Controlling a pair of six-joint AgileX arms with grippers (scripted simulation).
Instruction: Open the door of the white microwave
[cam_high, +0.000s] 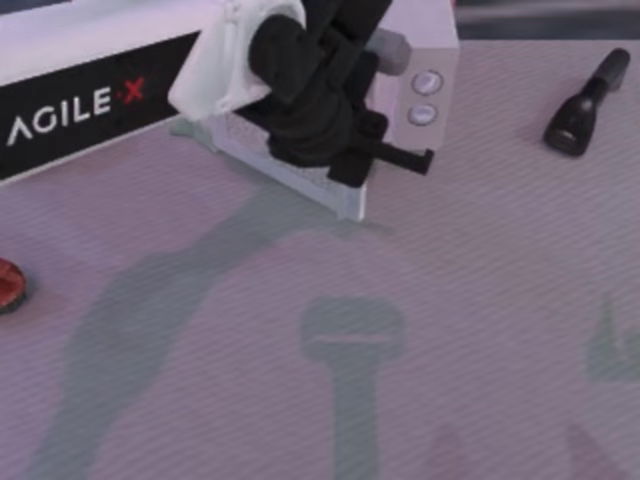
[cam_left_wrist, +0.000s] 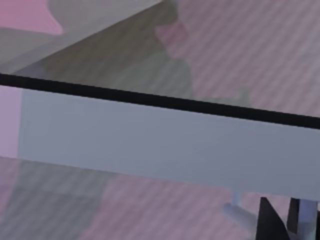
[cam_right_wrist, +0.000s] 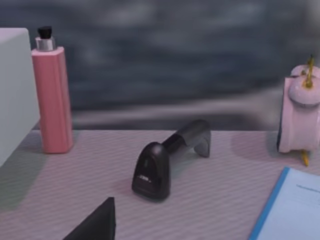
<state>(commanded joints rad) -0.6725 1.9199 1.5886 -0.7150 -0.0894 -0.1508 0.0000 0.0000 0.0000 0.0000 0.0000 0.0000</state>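
Observation:
The white microwave (cam_high: 432, 45) stands at the back of the table, its two silver knobs (cam_high: 426, 84) facing forward. Its door (cam_high: 290, 172) is swung out from the front, and its free edge points toward the table's middle. My left gripper (cam_high: 405, 160) reaches over the door from the back, just in front of the knobs. In the left wrist view the door (cam_left_wrist: 165, 145) fills the middle as a pale panel with a dark top edge. There my left gripper (cam_left_wrist: 285, 222) is shut on the thin handle (cam_left_wrist: 237, 210). My right gripper (cam_right_wrist: 100, 225) is parked outside the top view.
A black handheld scanner (cam_high: 585, 105) lies at the back right, also in the right wrist view (cam_right_wrist: 167, 160). Near it are a pink bottle (cam_right_wrist: 51, 100), a pink-and-white object (cam_right_wrist: 300, 115) and a blue-edged booklet (cam_right_wrist: 290, 210). A red object (cam_high: 8, 285) sits at the left edge.

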